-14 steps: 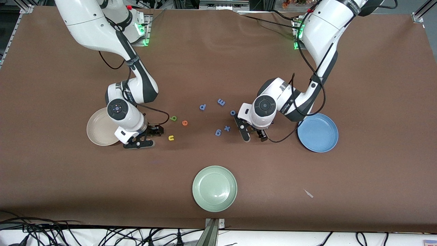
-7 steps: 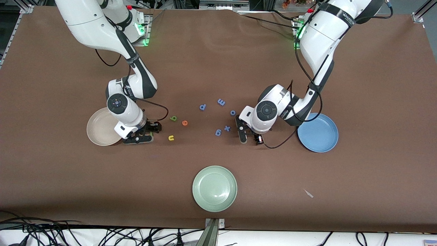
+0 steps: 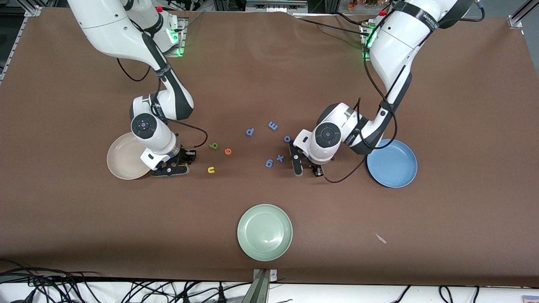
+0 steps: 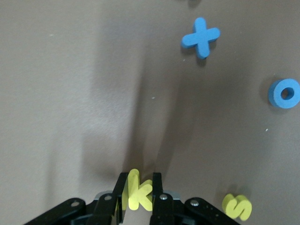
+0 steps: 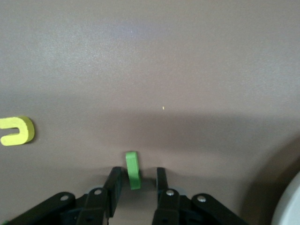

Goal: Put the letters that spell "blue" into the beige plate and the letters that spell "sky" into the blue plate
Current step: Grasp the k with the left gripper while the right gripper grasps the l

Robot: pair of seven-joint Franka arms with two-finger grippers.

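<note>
Left pincer (image 4: 138, 197) clamped on matte foam yellow k (image 4: 137, 190); right pincer (image 5: 138, 180) still slack around slim green l (image 5: 133, 169).

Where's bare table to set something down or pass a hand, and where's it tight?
Free: the wide stretch between the green plate and the letter cluster, and the cloth on both sides of that plate. Crowded: the band from beige plate to blue plate, where the right gripper, u, e, x and left gripper sit close.

Bright, even overhead light, soft shadows beneath both arms, wrist views slightly soft, no glare.
</note>
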